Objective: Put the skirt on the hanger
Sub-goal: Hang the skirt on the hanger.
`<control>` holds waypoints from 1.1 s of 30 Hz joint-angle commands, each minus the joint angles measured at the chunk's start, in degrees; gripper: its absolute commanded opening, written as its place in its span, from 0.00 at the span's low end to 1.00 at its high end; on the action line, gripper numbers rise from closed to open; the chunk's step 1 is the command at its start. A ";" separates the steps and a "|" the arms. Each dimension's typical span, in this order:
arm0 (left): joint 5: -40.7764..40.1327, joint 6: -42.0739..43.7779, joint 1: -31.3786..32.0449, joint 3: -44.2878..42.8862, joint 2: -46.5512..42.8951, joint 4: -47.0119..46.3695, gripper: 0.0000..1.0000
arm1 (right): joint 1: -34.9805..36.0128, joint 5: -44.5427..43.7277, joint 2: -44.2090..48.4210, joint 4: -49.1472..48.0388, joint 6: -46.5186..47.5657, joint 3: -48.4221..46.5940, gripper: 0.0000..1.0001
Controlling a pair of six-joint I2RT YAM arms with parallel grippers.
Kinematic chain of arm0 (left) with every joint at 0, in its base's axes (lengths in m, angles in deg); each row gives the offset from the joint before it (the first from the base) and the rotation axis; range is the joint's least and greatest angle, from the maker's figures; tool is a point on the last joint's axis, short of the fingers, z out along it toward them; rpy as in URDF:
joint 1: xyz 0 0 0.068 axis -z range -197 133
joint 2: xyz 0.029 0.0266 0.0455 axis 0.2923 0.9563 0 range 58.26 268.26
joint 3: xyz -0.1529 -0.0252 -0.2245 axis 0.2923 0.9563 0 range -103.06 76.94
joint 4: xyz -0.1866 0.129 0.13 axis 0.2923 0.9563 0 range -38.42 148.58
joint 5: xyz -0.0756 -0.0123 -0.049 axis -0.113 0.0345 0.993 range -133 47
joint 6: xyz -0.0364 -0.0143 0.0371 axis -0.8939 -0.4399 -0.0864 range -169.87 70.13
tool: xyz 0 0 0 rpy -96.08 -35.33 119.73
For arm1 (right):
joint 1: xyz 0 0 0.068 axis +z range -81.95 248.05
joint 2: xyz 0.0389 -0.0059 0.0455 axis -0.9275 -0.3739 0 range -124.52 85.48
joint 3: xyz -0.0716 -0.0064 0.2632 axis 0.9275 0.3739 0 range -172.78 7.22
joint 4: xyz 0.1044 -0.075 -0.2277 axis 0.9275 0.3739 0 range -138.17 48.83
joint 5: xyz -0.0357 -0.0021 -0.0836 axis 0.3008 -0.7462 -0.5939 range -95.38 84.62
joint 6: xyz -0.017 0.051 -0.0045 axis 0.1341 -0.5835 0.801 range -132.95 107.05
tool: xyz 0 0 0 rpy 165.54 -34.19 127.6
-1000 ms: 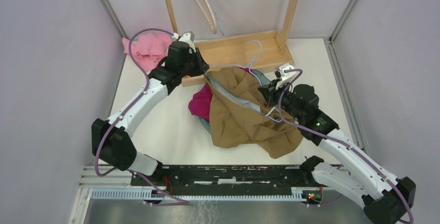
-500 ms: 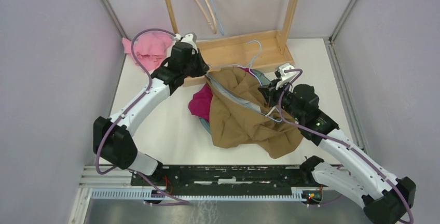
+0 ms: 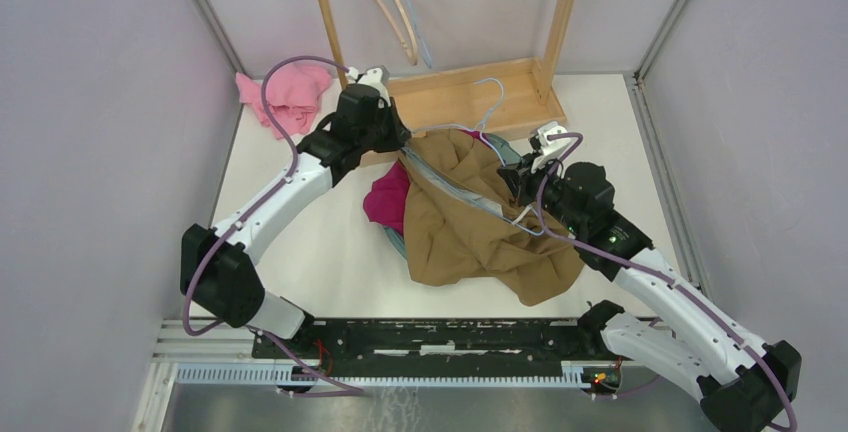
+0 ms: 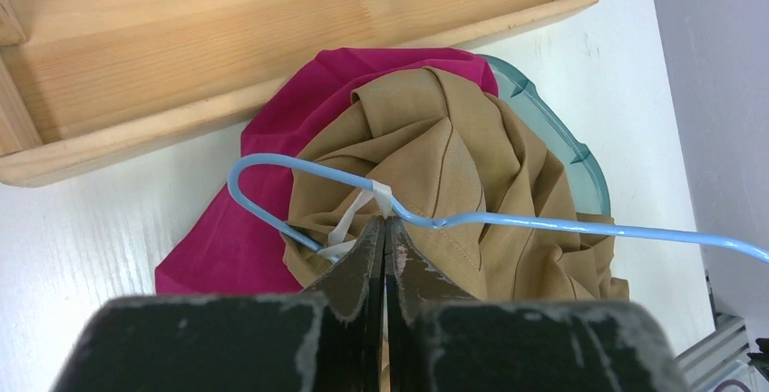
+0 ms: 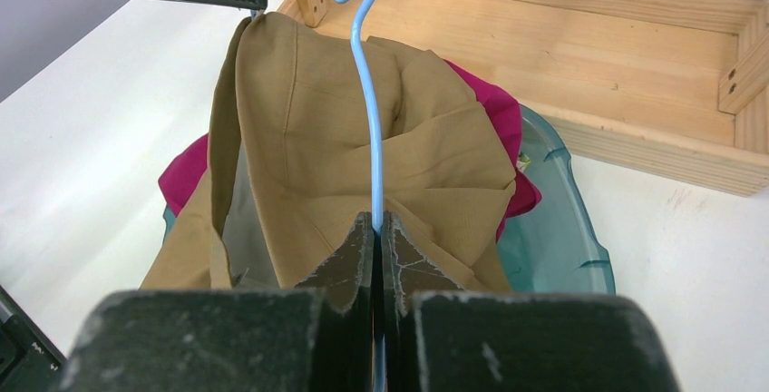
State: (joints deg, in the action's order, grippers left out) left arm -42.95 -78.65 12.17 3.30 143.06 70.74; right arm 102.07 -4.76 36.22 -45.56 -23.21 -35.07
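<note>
Two sets of fingers are pressed shut: the left fingers (image 4: 361, 265) pinch the brown skirt (image 3: 470, 222) by a white loop, and the right fingers (image 5: 356, 260) pinch the blue wire hanger (image 5: 368, 111). The skirt lies bunched mid-desk (image 3: 300, 242) over a magenta garment (image 3: 385, 202) and a teal tub (image 5: 562, 247). The wooden rack base (image 3: 460, 92) is at its 12 o'clock and a pink cloth (image 3: 290, 92) at its 10 o'clock.

White tabletop (image 3: 320, 242) bears a pale-wood rack base (image 3: 455, 92); left of it a crumpled pink cloth (image 3: 290, 97), before it a teal plastic basin (image 5: 558, 256) and rumpled tan skirt (image 3: 470, 237).
</note>
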 commanded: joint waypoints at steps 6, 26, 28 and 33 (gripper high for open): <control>2.06 1.95 1.57 -2.38 -1.43 -2.02 0.05 | 0.17 0.96 -0.58 -3.42 -0.13 -1.93 0.01; -2.36 3.19 1.45 -8.65 -8.04 7.36 0.39 | 0.17 0.58 2.17 -2.63 -0.02 -1.80 0.01; -2.43 3.06 1.44 -9.03 -8.75 7.81 0.40 | 0.17 0.69 2.44 -2.48 -0.02 -1.92 0.01; -3.62 2.76 1.32 -8.81 -10.61 8.24 0.41 | 0.17 0.41 4.75 -1.69 0.20 -2.20 0.01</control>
State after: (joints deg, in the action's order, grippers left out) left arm -44.61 -77.62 13.42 -3.67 134.53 78.32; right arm 102.07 -4.30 38.15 -45.45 -23.19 -35.07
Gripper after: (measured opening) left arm 0.401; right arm 0.032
